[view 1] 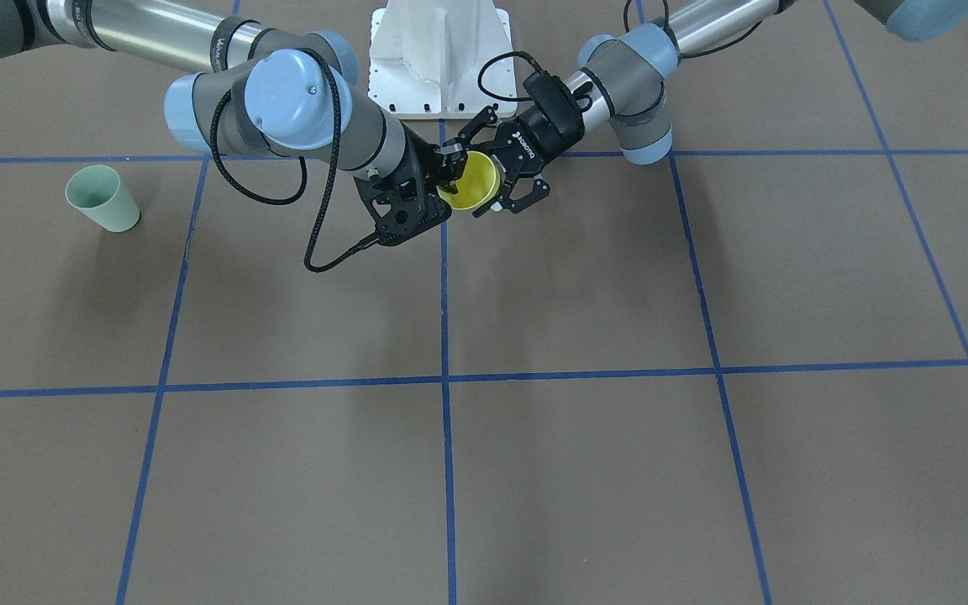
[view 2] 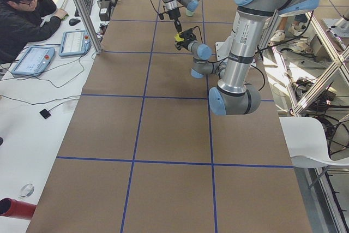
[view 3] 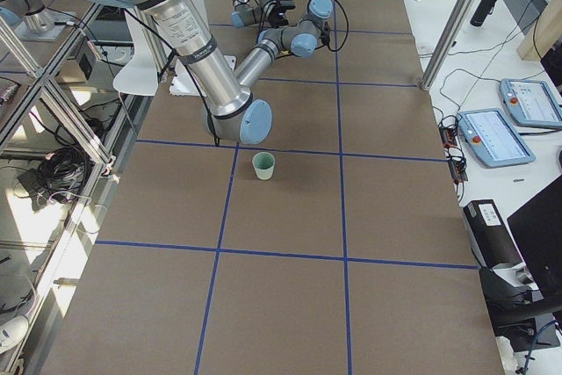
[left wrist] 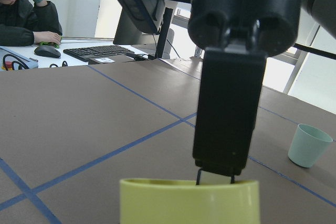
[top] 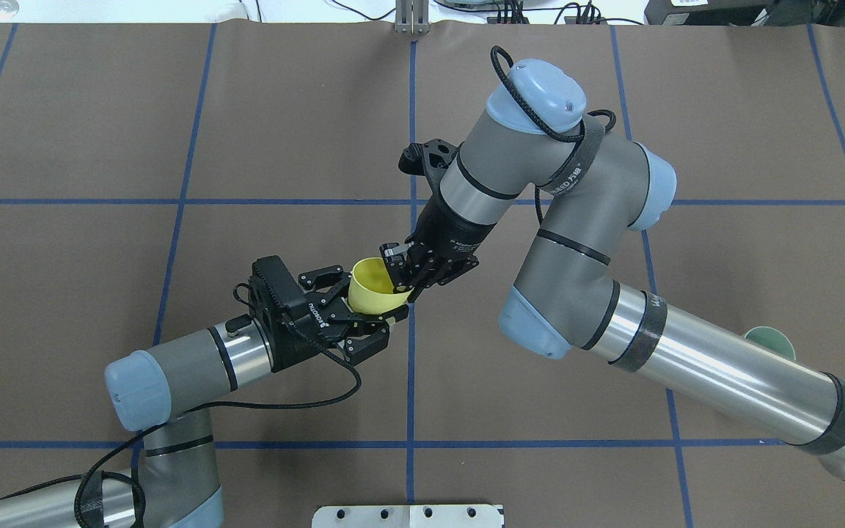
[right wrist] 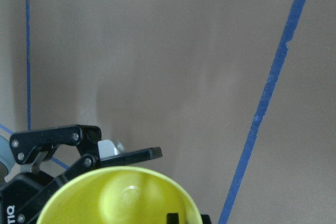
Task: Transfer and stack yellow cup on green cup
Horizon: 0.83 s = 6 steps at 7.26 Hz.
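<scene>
- You find the yellow cup (top: pixel 372 292) in the air above the table (top: pixel 100 293). It sits between the two grippers, just on the 9 o'clock side of the middle blue line (top: pixel 411 381) in the overhead view.
- The cup has its mouth up. Its long axis leans well away from upright. In the overhead view the mouth lies toward 11 o'clock from the base. In the front-facing view you look almost straight into the mouth.
- The left gripper (top: pixel 371 302) is at 8 o'clock of the cup, low and nearly level. Its two fingers are spread to about the width of the cup, one on each side of the lower body. You cannot tell if they press the wall or stand just off it.
- The right gripper (top: pixel 399 277) is at 1 o'clock of the cup and points down. Its fingers are drawn narrow and are closing on the rim on the 3 o'clock side. In the right wrist view you see a black fingertip inside the mouth.
- The green cup (top: pixel 771 341) stands upright on the table, mouth up. It is well apart from the yellow cup, at about 4 o'clock of it in the overhead view. There the right arm (top: pixel 716 367) hides half of it. It is far from both grippers.
</scene>
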Motion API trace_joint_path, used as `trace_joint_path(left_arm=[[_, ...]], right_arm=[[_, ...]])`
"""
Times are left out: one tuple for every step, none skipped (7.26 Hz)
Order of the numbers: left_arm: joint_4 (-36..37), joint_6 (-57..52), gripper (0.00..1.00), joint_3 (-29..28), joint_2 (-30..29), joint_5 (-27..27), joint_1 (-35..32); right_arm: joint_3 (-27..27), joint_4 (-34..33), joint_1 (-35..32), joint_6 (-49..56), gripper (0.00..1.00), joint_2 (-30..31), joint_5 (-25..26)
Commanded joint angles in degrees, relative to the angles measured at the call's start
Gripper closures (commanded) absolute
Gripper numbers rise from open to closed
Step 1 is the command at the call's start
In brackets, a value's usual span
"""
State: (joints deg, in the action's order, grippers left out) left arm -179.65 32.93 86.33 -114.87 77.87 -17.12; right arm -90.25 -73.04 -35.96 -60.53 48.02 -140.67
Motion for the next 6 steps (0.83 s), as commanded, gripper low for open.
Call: trace_joint_path(left_arm=[[-0.1,0.1,0.00,0.2,0.1,-0.2,0.0],[-0.1,0.6,0.00,0.2,0.0,-0.7,0.0],[-0.1,0.7,0.00,0.4,0.0,-1.0,0.1],[-0.1,0.7,0.00,0.4,0.0,-1.1,0.0],[-0.1,0.7,0.00,0.4,0.1,-1.1,0.0],[-0.1,0.8,0.00,0.6,0.1,-1.1,0.0]], right_arm=[[-0.5,0.0,0.0,0.1,1.00,0.1,0.0],[-0.5,0.0,0.0,0.0,1.00,0.1,0.1],[-0.8,0.0,-0.1,0.0,1.00,0.2,0.2],[-1.0,0.0,-0.2,0.0,1.00,0.3,0.1],[-1.0,0.0,-0.2,-0.1,1.00,0.4,0.2],[-1.3,0.0,-0.6,-0.2,1.00,0.9,0.3]])
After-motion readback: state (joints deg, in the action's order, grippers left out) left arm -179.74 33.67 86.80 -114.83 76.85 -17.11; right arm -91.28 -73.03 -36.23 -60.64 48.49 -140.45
